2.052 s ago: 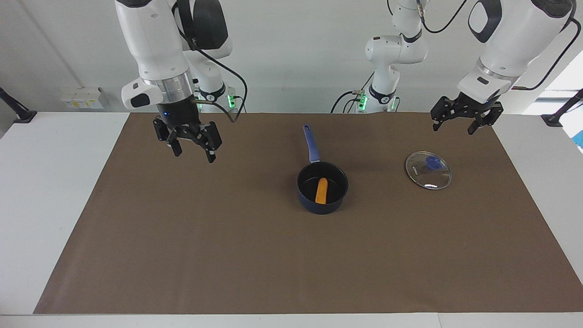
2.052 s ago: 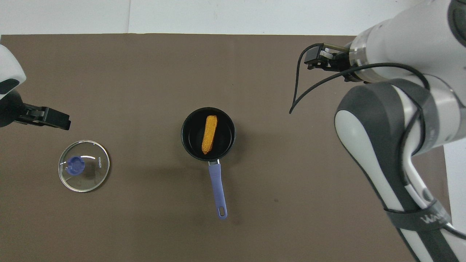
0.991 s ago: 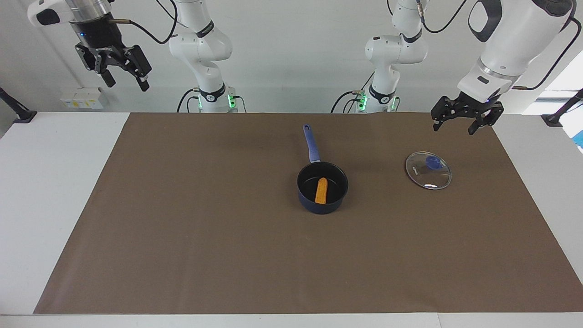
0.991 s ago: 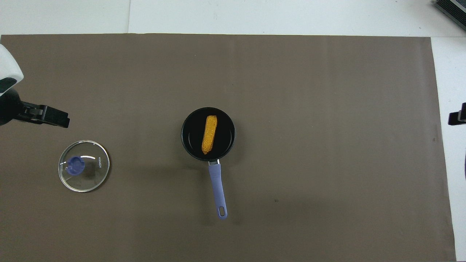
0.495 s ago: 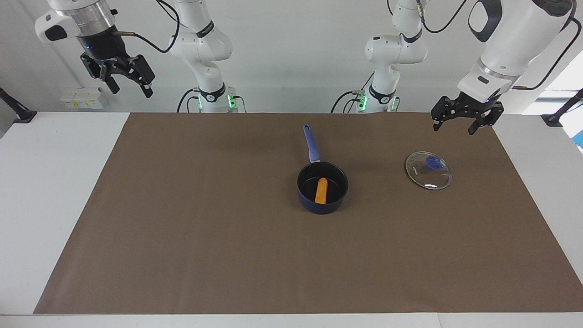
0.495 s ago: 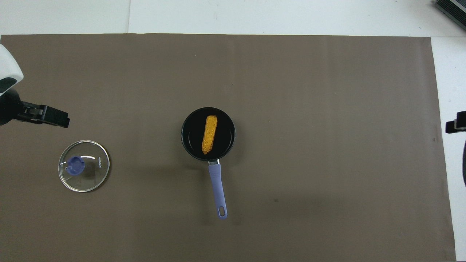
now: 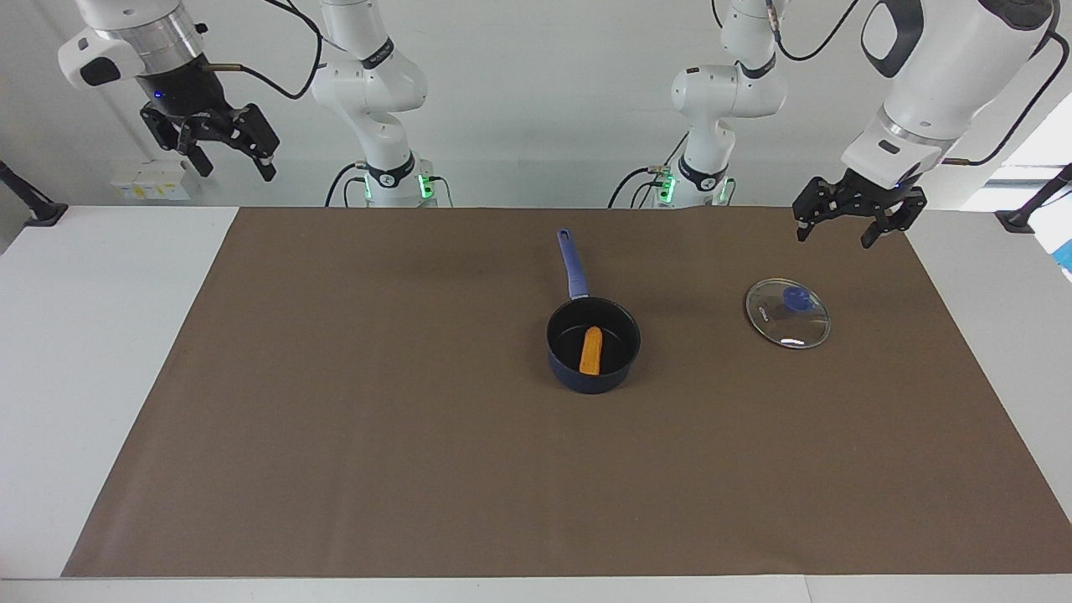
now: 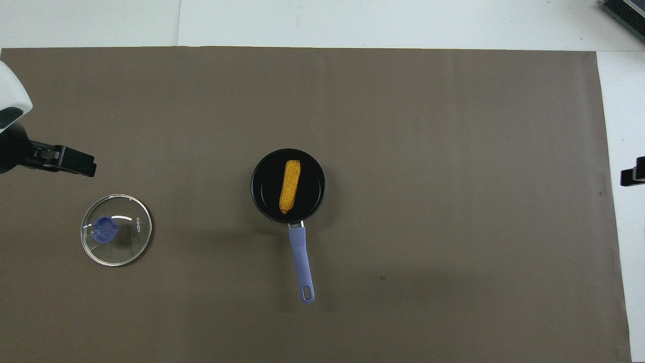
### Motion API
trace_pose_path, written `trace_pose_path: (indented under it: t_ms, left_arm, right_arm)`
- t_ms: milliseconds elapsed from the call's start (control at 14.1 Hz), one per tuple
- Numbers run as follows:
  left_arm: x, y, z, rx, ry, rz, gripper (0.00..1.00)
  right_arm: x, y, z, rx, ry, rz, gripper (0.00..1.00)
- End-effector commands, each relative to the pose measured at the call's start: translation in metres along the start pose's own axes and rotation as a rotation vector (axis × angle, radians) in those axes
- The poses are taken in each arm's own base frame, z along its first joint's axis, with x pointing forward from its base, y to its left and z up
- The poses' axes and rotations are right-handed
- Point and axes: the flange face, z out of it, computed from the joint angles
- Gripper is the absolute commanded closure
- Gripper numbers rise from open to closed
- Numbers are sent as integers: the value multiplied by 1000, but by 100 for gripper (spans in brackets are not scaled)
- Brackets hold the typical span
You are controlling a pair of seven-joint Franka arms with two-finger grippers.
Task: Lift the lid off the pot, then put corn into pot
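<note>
Inside the pot [image 7: 593,343] lies the corn [image 7: 591,350]; the lid [image 7: 787,313] rests beside it. Both steps look done; the left gripper [image 7: 847,219] and right gripper [image 7: 219,147] hang spread and empty.

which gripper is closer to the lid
The left gripper, hanging high near the lid; the right gripper is raised past the table's other end.

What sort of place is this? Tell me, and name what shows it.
Most likely a robotics lab: a bench under a brown mat, with only a pot holding corn, a lid, and two Franka arms bolted along its edge.
</note>
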Motion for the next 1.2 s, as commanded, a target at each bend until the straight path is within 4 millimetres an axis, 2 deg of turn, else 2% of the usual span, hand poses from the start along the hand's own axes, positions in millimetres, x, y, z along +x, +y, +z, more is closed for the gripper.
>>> trace_pose_path:
  t_ms: [0, 1132]
  left_arm:
    - [-4, 0, -4, -9, 12, -8, 0]
    - [-4, 0, -5, -9, 13, -7, 0]
  right_arm:
    - [-6, 4, 1, -14, 1, -53, 0]
    - [-3, -2, 5, -18, -7, -28, 0]
